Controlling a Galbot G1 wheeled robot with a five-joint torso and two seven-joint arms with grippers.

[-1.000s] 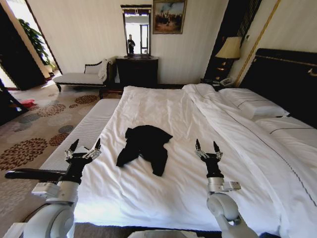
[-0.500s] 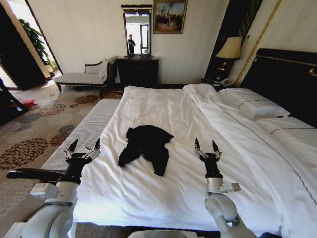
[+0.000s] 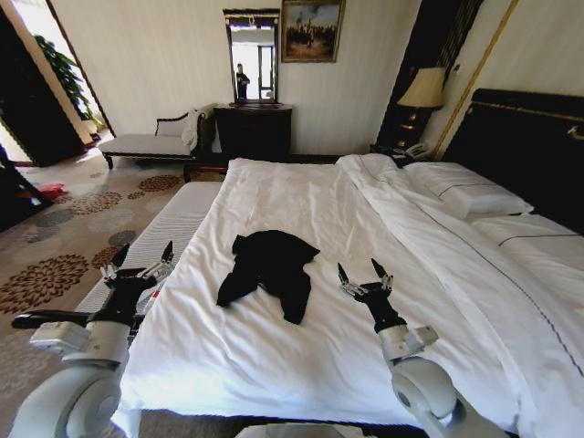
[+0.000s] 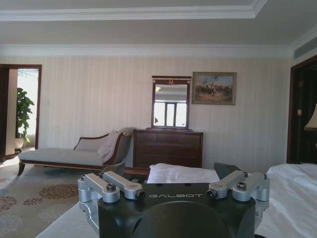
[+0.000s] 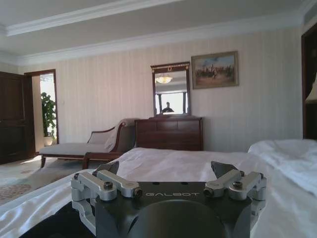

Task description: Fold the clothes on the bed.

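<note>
The clothes (image 3: 269,266), a black T-shirt, lie crumpled on the white duvet of the bed (image 3: 301,187), some way in from its closer edge. My left gripper (image 3: 141,256) hangs open to the shirt's left, over the bed's edge by the bench. To the right of the shirt, my right gripper (image 3: 359,272) is open just above the duvet, a short way from the cloth. The left wrist view shows the left gripper (image 4: 173,171) open with nothing between its fingers. In the right wrist view the right gripper (image 5: 166,168) is open too, with a patch of the black clothes (image 5: 49,223) beside it.
A pale upholstered bench (image 3: 160,233) runs along the bed's left side. White pillows (image 3: 465,193) and a dark headboard (image 3: 529,146) are at the right. A chaise (image 3: 146,143), a dark dresser (image 3: 253,130) and a lamp (image 3: 422,88) stand by the far wall. Patterned carpet covers the floor on the left.
My left gripper has swung outward to the left, away from the shirt. My right gripper has moved left, closer to the shirt. The shirt lies as before.
</note>
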